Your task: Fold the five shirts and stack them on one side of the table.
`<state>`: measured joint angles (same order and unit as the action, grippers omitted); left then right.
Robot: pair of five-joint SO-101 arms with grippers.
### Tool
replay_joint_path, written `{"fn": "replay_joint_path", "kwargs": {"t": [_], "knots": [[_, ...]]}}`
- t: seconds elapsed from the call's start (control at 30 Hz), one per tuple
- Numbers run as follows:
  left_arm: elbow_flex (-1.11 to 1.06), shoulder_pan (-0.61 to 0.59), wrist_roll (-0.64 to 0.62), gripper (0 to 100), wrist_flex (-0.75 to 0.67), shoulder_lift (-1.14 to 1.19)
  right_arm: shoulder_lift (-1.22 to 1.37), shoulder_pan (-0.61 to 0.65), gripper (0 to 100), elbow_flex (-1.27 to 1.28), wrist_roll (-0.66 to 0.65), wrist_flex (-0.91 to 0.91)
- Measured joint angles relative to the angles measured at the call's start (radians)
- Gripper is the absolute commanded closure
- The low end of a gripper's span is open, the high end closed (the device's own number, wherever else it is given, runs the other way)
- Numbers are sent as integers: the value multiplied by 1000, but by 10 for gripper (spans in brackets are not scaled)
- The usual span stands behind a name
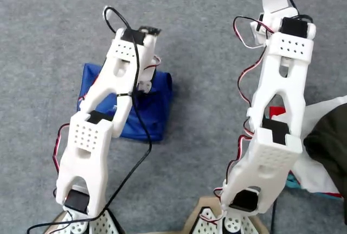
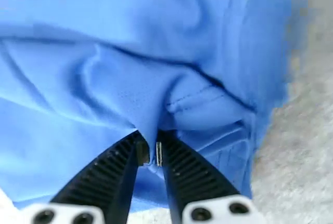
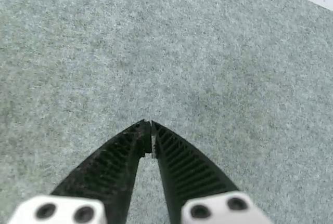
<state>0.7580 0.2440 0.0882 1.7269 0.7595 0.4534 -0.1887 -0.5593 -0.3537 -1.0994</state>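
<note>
L gripper (image 2: 151, 150) pinched tight on blue shirt (image 2: 99, 73); R gripper (image 3: 151, 133) closed, empty, over grey tbl (image 3: 218, 52).

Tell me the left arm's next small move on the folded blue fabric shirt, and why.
Probably open the left gripper and lift off: it is pinched shut on a ridge of the blue fabric shirt, which already lies folded as a compact rectangle on the grey carpeted table. More crumpled shirts wait beside the right arm.

No text, label, number or sign can be read anywhere, neither on the blue shirt (image 1: 160, 112) nor on the grey table cover (image 1: 206, 82) around it.
</note>
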Motion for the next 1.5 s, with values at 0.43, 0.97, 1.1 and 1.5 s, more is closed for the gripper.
{"fn": "replay_joint_path", "kwargs": {"t": [0.43, 0.97, 1.1, 1.5], "knots": [[198, 20, -141, 976, -158, 144, 0, 0, 987, 0, 0, 0], [399, 57, -293, 853, -137, 190, 0, 0, 987, 0, 0, 0], [423, 57, -293, 759, -71, 190, 0, 0, 987, 0, 0, 0], [471, 3, -348, 757, 21, 187, 0, 35, 988, 0, 0, 0]]}}
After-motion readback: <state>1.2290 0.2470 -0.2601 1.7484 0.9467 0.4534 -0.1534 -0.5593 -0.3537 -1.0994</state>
